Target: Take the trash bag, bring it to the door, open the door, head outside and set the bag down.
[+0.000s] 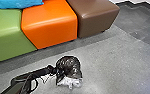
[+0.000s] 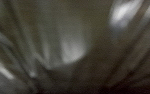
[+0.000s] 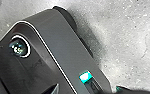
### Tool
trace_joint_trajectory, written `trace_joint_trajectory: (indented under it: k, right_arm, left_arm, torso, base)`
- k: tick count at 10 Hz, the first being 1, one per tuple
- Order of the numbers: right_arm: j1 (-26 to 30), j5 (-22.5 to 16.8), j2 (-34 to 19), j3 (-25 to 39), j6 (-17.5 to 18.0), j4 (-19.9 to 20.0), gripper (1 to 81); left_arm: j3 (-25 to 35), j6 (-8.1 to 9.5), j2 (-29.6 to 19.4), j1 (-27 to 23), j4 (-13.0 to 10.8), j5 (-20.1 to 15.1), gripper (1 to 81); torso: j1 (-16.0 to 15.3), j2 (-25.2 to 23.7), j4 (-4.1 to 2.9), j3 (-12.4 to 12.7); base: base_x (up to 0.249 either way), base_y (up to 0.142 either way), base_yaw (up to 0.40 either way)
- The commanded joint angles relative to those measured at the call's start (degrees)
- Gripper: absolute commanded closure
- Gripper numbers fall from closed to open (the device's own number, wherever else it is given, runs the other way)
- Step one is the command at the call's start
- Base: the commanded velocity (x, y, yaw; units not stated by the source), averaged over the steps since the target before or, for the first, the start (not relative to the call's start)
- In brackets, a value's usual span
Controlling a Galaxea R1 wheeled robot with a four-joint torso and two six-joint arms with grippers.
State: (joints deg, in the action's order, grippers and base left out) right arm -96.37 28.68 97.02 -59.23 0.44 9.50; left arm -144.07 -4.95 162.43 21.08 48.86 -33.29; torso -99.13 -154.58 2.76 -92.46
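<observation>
Reaching in from the lower left of the head view, my left arm ends in the left gripper (image 1: 56, 71), which is shut on the black trash bag (image 1: 70, 65). The bag is shiny and bunched, with a crumpled whitish part at its lower end, and is seen against the grey floor. Dark, glossy folds of the bag (image 2: 73, 50) show blurred and very close in the left wrist view. The gripper's fingertips are hidden by the bag. No door can be made out.
A row of padded seats, green (image 1: 8, 35), orange (image 1: 51, 22) and brown (image 1: 96, 15), stands beyond the bag. A blue cushion (image 1: 18, 3) lies on top at the left. Darker floor tiles (image 1: 138, 27) are at the upper right. Speckled floor (image 3: 131, 37) borders my base.
</observation>
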Motion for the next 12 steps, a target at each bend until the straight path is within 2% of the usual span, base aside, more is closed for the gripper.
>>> trace_joint_trajectory:
  k: [1,6,8,10,12]
  right_arm:
    - [-0.3,-4.7,-2.5,0.6,0.0,-1.1,1.0]
    - [-0.2,-4.7,-2.3,0.5,0.0,-1.1,1.0]
    - [-0.2,-4.7,-2.3,0.5,0.0,-1.1,1.0]
    - [-0.1,-4.8,-2.3,0.6,-0.1,-1.1,1.0]
    - [-0.1,-4.8,-2.3,0.6,0.0,-1.1,1.0]
  left_arm:
    - [-0.4,-1.29,0.3,-2.9,-2.5,1.1,81.1]
    - [-0.1,-1.55,-0.4,-2.9,-2.2,0.9,81.1]
    - [1.8,-1.90,-1.7,-2.9,-2.7,0.8,81.1]
    - [5.3,-3.31,-3.8,-2.9,-2.6,0.8,81.1]
    - [6.1,-3.31,-4.7,-2.9,-2.5,0.9,81.1]
  torso:
    - [0.0,0.0,0.00,0.0]
    - [0.0,0.0,0.00,0.0]
    - [0.0,0.0,0.00,0.0]
    - [0.0,0.0,0.00,0.0]
    - [0.0,0.0,0.00,0.0]
  base:
    - [0.000,0.000,0.000]
    - [0.000,0.000,0.000]
    - [0.000,0.000,0.000]
    - [0.000,0.000,0.000]
    - [0.000,0.000,0.000]
